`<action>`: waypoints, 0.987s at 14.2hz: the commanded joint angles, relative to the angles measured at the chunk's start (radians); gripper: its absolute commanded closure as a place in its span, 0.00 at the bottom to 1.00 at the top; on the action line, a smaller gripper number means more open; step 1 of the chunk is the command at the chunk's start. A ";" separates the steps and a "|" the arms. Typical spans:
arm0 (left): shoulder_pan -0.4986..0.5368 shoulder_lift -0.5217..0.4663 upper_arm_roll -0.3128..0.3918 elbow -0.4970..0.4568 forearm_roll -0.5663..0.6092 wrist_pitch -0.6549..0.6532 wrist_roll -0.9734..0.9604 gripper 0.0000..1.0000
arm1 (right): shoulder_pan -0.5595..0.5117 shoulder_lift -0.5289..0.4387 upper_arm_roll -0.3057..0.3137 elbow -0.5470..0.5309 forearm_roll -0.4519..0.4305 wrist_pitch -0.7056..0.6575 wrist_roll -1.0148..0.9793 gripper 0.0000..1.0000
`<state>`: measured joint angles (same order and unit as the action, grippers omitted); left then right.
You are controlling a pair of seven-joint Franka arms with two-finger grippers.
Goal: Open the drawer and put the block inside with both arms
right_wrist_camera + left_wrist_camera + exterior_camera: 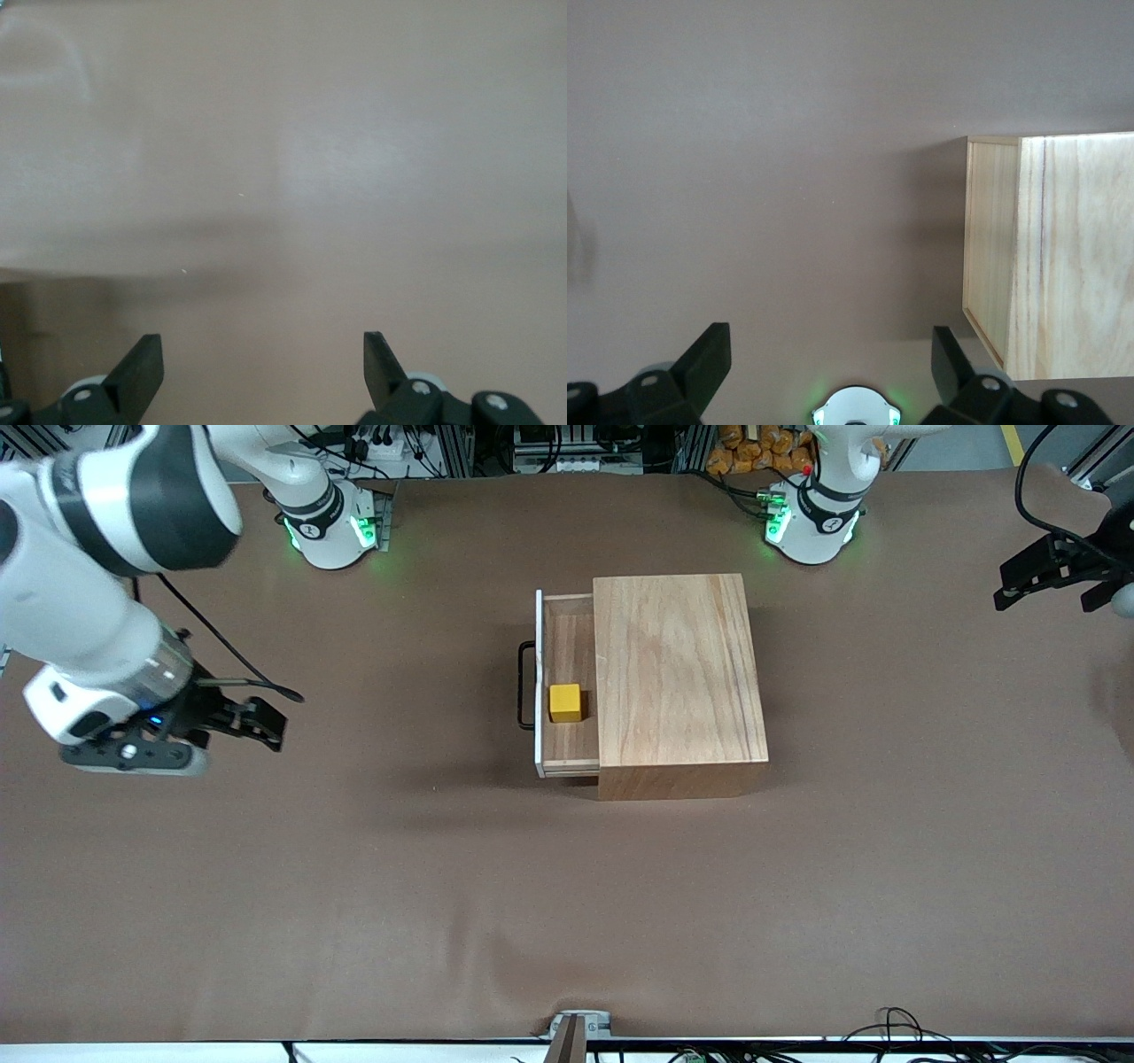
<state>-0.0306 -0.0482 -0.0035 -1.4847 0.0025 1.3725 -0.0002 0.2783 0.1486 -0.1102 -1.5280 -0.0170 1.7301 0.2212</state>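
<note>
- Brown table covering (354,886) across the whole front view, bare under both wrist cameras.
- Right gripper (257,722) at middle left of frame, fingers spread, holding nothing; left gripper (1032,576) at upper right edge, likewise spread and empty.
- Yellow block (565,702) already in the pulled-out drawer (567,646), beside the handle (525,686), centre frame.
- Judged done; best to keep both arms clear of the wooden box (678,682).

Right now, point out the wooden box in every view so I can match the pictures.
Front view: the wooden box sits mid-table, its drawer pulled open with the yellow block inside.
Left wrist view: the box's corner shows at the picture's edge.
Right wrist view: not in it, only bare table.
Shared landmark: the brown table surface.
</note>
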 commanded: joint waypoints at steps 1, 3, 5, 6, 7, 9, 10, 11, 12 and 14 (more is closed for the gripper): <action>0.006 -0.004 -0.004 0.009 -0.006 -0.001 0.008 0.00 | -0.103 -0.087 0.023 -0.052 -0.017 -0.017 -0.103 0.00; 0.006 -0.004 -0.004 0.011 -0.006 -0.001 0.008 0.00 | -0.177 -0.127 0.029 -0.060 -0.009 -0.062 -0.187 0.00; 0.006 -0.004 -0.004 0.009 -0.006 -0.001 0.008 0.00 | -0.240 -0.167 0.050 -0.060 -0.006 -0.131 -0.200 0.00; 0.006 -0.004 -0.004 0.009 -0.006 -0.001 0.008 0.00 | -0.276 -0.185 0.059 -0.060 -0.006 -0.158 -0.210 0.00; 0.006 -0.004 -0.004 0.009 -0.006 -0.001 0.008 0.00 | -0.295 -0.196 0.063 -0.061 -0.006 -0.174 -0.238 0.00; 0.006 -0.004 -0.004 0.009 -0.009 -0.001 0.009 0.00 | -0.352 -0.204 0.081 -0.060 -0.006 -0.196 -0.272 0.00; 0.006 -0.004 -0.004 0.009 -0.009 -0.001 0.009 0.00 | -0.370 -0.205 0.098 -0.058 -0.008 -0.210 -0.273 0.00; 0.008 -0.004 -0.004 0.009 -0.009 -0.001 0.009 0.00 | -0.370 -0.205 0.098 -0.055 -0.008 -0.225 -0.272 0.00; 0.008 -0.004 -0.004 0.009 -0.009 -0.001 0.009 0.00 | -0.367 -0.213 0.099 -0.055 -0.008 -0.239 -0.272 0.00; 0.008 -0.002 -0.001 0.009 -0.013 -0.001 0.008 0.00 | -0.366 -0.225 0.099 -0.058 -0.006 -0.245 -0.270 0.00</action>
<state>-0.0306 -0.0482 -0.0034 -1.4834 0.0025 1.3725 -0.0002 -0.0657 -0.0353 -0.0355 -1.5559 -0.0183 1.4910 -0.0440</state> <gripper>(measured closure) 0.000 0.000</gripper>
